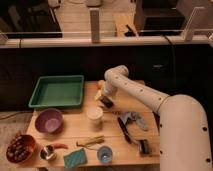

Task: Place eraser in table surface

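The pale-wood surface (75, 127) fills the middle of the camera view and carries all items listed below. The white arm (145, 97) enters from the lower right, bends at an elbow above the far edge of the surface, and descends to the gripper (106, 99), which is positioned low over the far central area of the surface, just right of the green tray (56, 91). Whether the gripper is apart or together cannot be told. A small dark item (107, 104) sits at the gripper's tip; whether it is the eraser, and whether it is held or rests on the surface, cannot be told. An orange object (101, 84) lies just behind the gripper. A white cup (94, 115) stands upright near the gripper, on its near side. A purple bowl (48, 120) stands in front of the tray at the left. Near the front-left corner is a brown bowl (20, 148) holding dark reddish pieces, with a small metal cup (48, 152) and a red pepper-like object (60, 146) beside it. Along the front edge lie a teal cloth (75, 158) and a blue cup (104, 155). A yellowish utensil (91, 142) lies between the white cup and the front edge. On the right side lie a blue-grey object (134, 119), a long black item (125, 130) and a small dark block (144, 146).
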